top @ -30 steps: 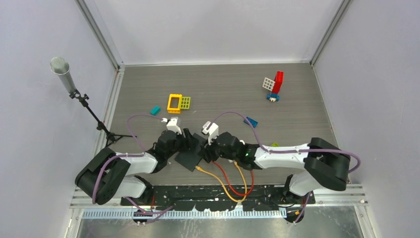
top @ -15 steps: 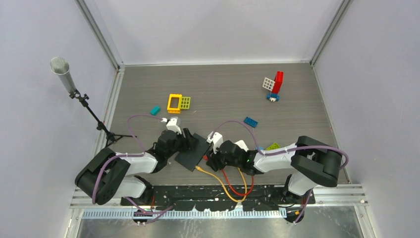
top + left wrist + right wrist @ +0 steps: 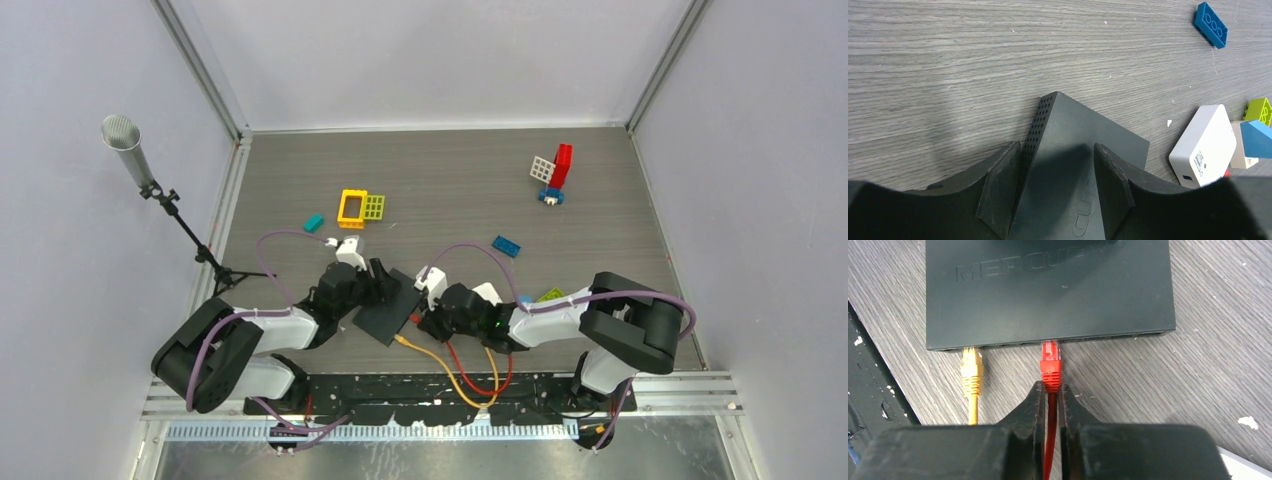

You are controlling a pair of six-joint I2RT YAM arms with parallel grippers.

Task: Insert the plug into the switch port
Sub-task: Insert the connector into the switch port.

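Where right end effector [image 3: 1050, 386] clamps, red plug [image 3: 1051, 365]

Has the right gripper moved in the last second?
Yes. The right gripper came down onto the red plug.

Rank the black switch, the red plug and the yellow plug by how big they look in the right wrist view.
1. black switch, by far the largest.
2 and 3. red plug and yellow plug: they look about alike, so no ranking between them.
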